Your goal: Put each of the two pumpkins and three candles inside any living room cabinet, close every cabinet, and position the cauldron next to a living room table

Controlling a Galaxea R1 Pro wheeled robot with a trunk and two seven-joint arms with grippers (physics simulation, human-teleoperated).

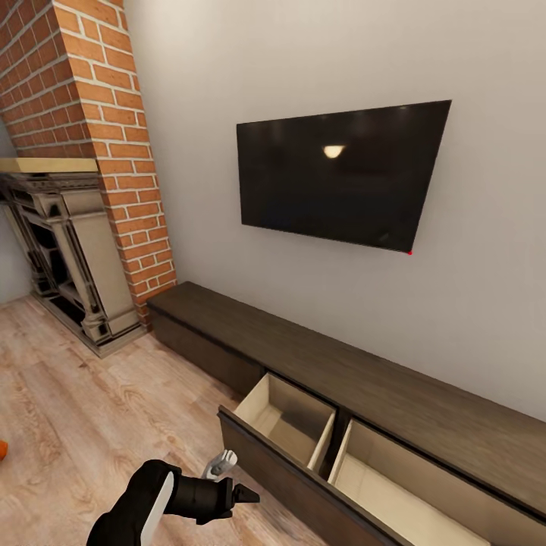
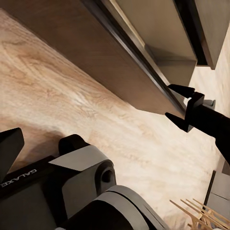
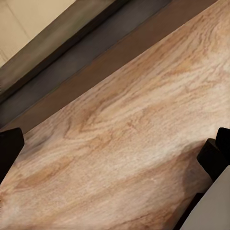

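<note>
The long dark-brown cabinet (image 1: 318, 356) runs along the wall under the TV. Its drawer (image 1: 292, 417) is pulled out and its two pale compartments hold nothing. My right gripper (image 1: 249, 496) hangs low just off the right end of the drawer front (image 2: 120, 62), touching nothing, and the left wrist view shows its tips (image 2: 168, 101) spread open. In the right wrist view its fingers (image 3: 9, 148) sit wide apart over bare floor. One finger (image 2: 8, 149) of my left gripper stands far out at the frame edge. An orange sliver (image 1: 2, 450), cut off, lies on the floor. Candles, cauldron and table are out of view.
A brick chimney with a grey fireplace (image 1: 68, 258) stands at the far left. A black TV (image 1: 341, 178) hangs above the cabinet. Wooden floor (image 1: 98, 409) stretches in front of the cabinet. My own trunk (image 2: 72, 191) is close below the left wrist camera, and thin pale sticks (image 2: 199, 213) show beside it.
</note>
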